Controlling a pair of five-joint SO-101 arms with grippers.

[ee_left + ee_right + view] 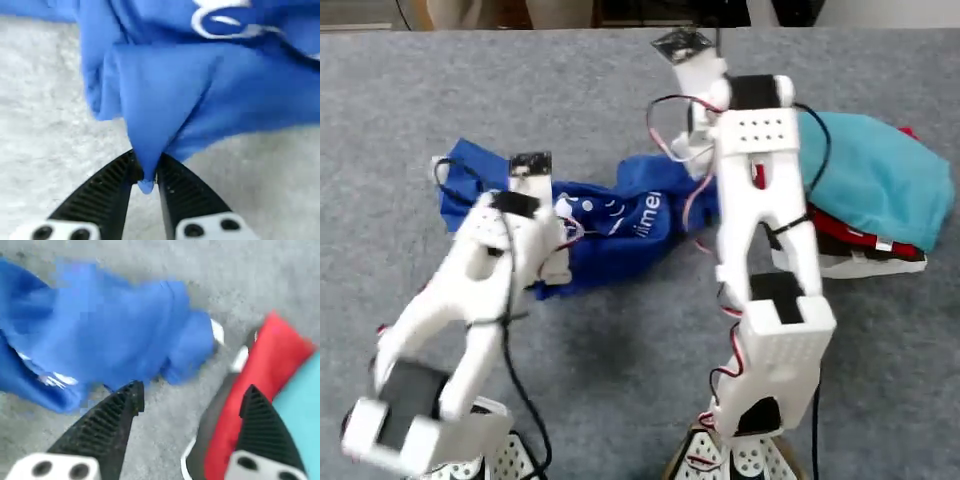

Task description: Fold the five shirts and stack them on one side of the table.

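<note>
Left claw (145,180): shut down narrow on a pinched fold of the blue shirt (200,90), the cloth rising in a peak from between its black ribbed fingers (107,187). Blue shirt: crumpled, unfolded, white print facing up, lying across the middle of the grey worktop (620,380), touching the left arm's head near one end and clear of the right arm's at the other. Right claw (194,392): spread wide, holding nothing, above bare worktop between the blue shirt's end and the stack. Stack, right side of the worktop, just beside the right arm: teal shirt (875,170) on top, red shirt (840,232) beneath it, white layer (860,265) lowest.
</note>
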